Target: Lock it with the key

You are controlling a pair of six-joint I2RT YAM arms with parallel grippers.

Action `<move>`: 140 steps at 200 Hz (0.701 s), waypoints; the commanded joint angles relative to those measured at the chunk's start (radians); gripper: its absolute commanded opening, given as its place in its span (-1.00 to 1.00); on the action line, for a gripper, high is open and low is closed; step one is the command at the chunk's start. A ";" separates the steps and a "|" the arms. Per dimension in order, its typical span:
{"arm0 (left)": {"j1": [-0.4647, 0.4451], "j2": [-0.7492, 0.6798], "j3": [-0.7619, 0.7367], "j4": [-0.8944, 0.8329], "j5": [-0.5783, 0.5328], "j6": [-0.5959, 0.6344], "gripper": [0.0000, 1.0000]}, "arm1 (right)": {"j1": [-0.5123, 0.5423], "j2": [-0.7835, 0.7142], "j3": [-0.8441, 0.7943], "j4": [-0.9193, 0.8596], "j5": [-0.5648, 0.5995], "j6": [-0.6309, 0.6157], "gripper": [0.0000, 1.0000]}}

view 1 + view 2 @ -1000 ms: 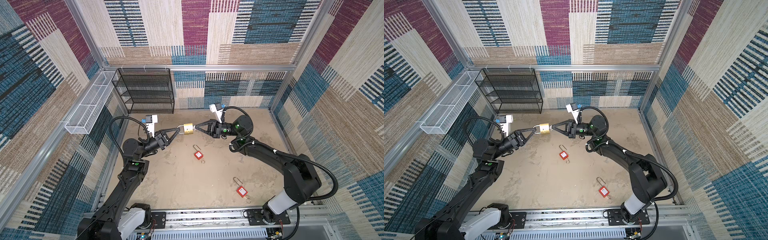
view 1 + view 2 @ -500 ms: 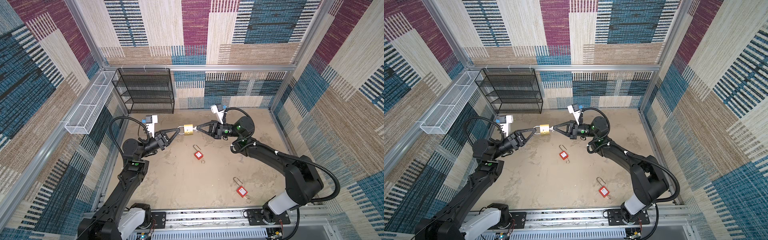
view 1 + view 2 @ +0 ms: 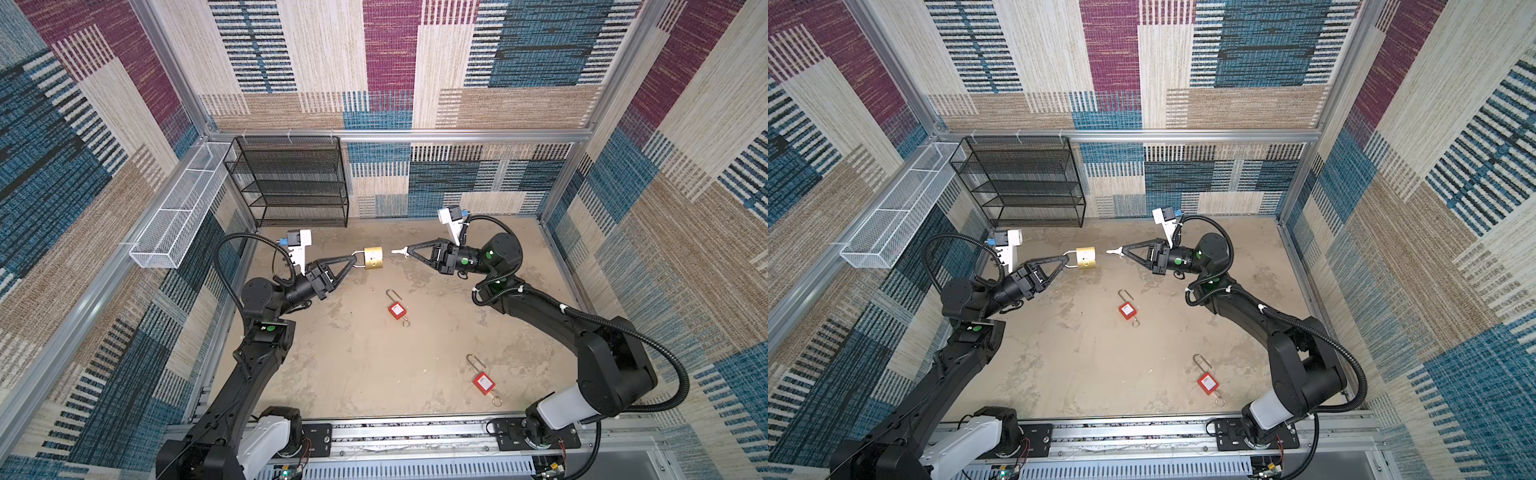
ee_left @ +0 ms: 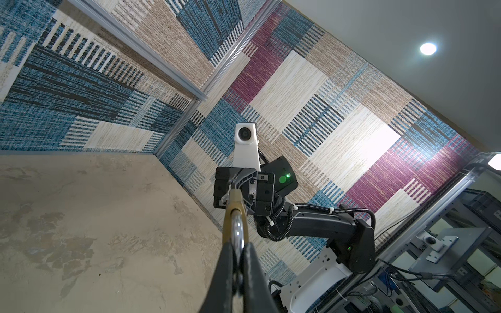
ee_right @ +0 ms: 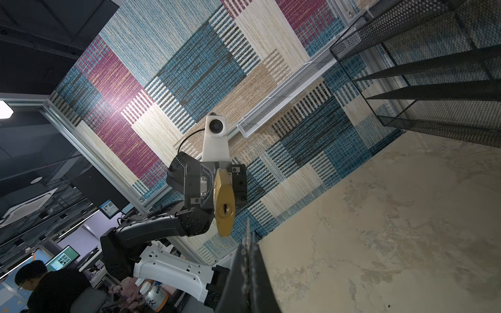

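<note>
A brass padlock (image 3: 374, 258) (image 3: 1086, 257) hangs in the air over the back of the floor. My left gripper (image 3: 355, 257) (image 3: 1066, 259) is shut on its silver shackle (image 4: 238, 230), with the lock's bottom turned to the right. My right gripper (image 3: 409, 250) (image 3: 1124, 251) is shut on a pale key (image 3: 399, 250) (image 3: 1113, 251) whose tip points at the lock across a small gap. The right wrist view shows the keyhole (image 5: 224, 210) facing me, with the thin key blade (image 5: 248, 230) just beside and below it.
Two red padlocks lie on the sandy floor, one in the middle (image 3: 397, 309) and one near the front right (image 3: 483, 382). A black mesh shelf (image 3: 291, 183) stands at the back left, and a white wire basket (image 3: 178, 216) hangs on the left wall.
My right gripper has drawn back to the right with the key, opening a small gap to the padlock. The left arm and padlock have held still.
</note>
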 commanded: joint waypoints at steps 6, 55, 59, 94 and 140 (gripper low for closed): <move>0.006 -0.009 0.044 -0.108 0.018 0.114 -1.00 | -0.037 -0.030 -0.020 -0.035 0.000 -0.033 -1.00; 0.002 -0.026 0.317 -1.090 -0.069 0.746 -1.00 | -0.102 -0.111 -0.080 -0.189 0.011 -0.137 -1.00; 0.003 -0.020 0.339 -1.157 -0.084 0.787 -1.00 | -0.104 -0.117 -0.079 -0.206 0.015 -0.151 -1.00; -0.032 0.061 0.489 -1.543 -0.235 1.066 -1.00 | -0.120 -0.139 -0.059 -0.336 0.052 -0.232 -1.00; -0.159 0.168 0.558 -1.754 -0.406 1.283 -1.00 | -0.133 -0.158 -0.046 -0.384 0.072 -0.246 -1.00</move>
